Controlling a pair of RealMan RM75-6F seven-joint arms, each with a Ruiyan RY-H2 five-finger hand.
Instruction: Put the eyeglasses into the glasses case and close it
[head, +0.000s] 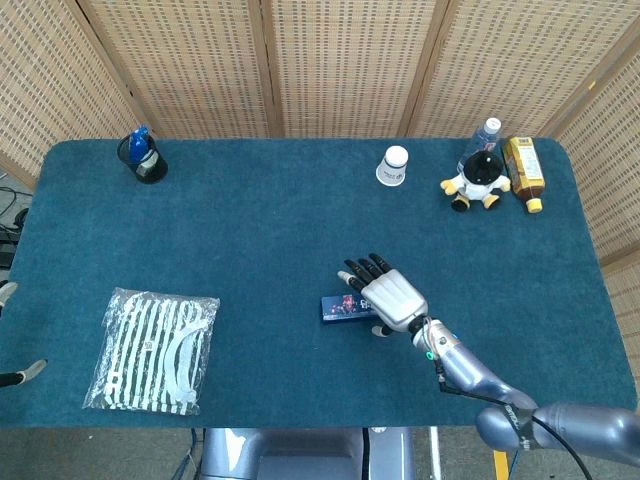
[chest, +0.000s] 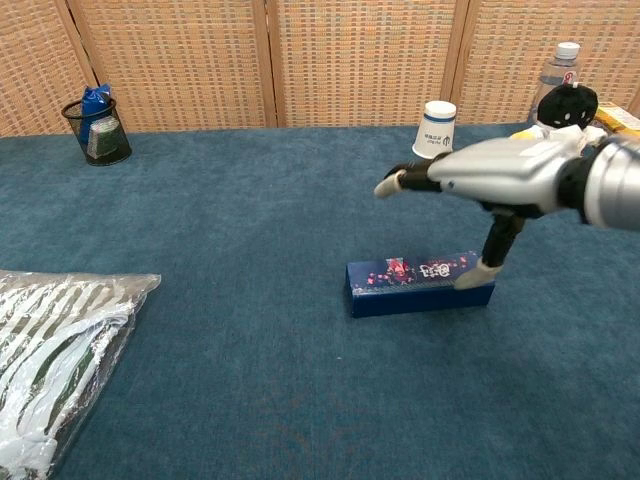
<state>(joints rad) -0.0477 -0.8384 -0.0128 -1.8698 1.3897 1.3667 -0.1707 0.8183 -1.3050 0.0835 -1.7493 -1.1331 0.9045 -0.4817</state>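
The right hand (chest: 515, 170) hovers palm-down above the closed glasses case (chest: 420, 283), fingers (chest: 405, 183) spread, holding nothing.

A staged robot test area: woven folding screens (head: 330, 60) enclose a table covered in teal carpet (head: 260, 240).
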